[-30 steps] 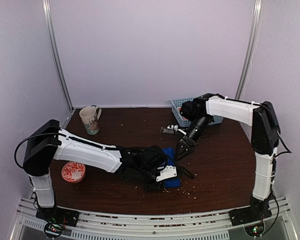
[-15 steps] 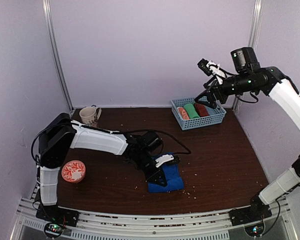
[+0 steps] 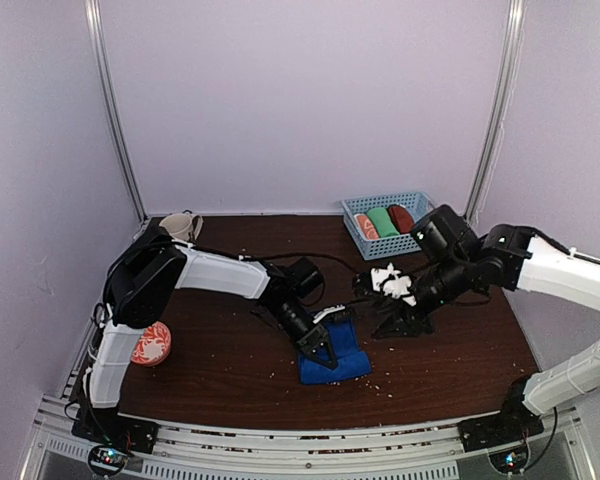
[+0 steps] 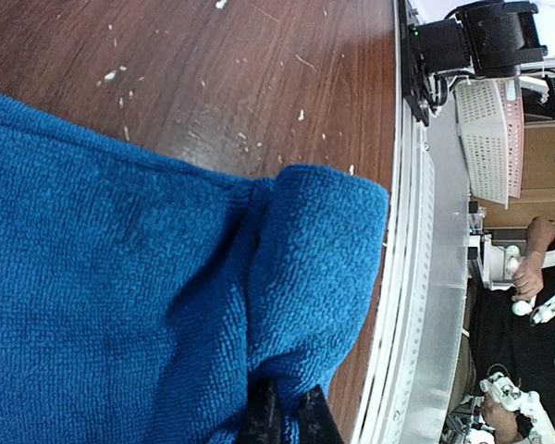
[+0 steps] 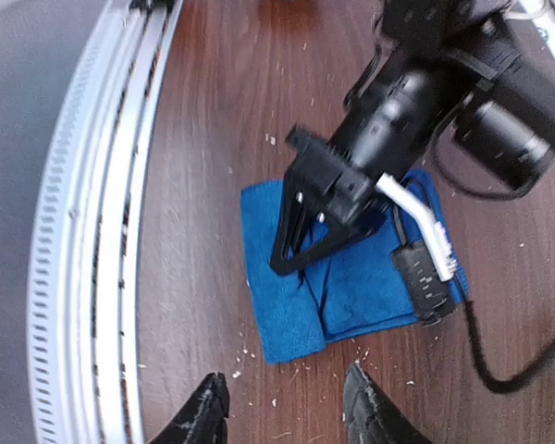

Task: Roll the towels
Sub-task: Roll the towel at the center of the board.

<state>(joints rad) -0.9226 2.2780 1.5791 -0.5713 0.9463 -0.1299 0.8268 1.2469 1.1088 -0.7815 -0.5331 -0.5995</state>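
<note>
Close to the near rail (image 3: 280,440), your blue towel (image 3: 345,362) lies on the brown table (image 3: 230,385). It is folded over into an almost square patch and is not rolled. One straight edge faces the rail and sits just back from it. The patch looks a little longer from near to far, but the bunching makes that hard to judge. A thick fold runs left to right along the near edge. Your left gripper (image 5: 294,266) is on that fold, with its two fingers pressed together and pinching the cloth. The arm covers the far left part of the towel, so you cannot see that edge. Bare wood with small pale crumbs lies on the left and the right of the towel, so both sides have room. To the right, your right gripper (image 3: 398,322) hangs high over the table, close to the towel. Its fingers (image 5: 363,398) stand apart with nothing between them. Over on the left, a red bowl (image 3: 150,343) sits half behind the left arm. Farther back, a mug (image 3: 183,222) peeks out behind that same arm. At the far right stands a blue basket (image 3: 380,245) with three rolls side by side. They are an orange-and-white roll (image 3: 364,227), a green roll (image 3: 383,221) and the rust-brown towel (image 3: 402,216). The rolls lie with their long sides running near to far. The right arm cuts off the basket's near right corner.
</note>
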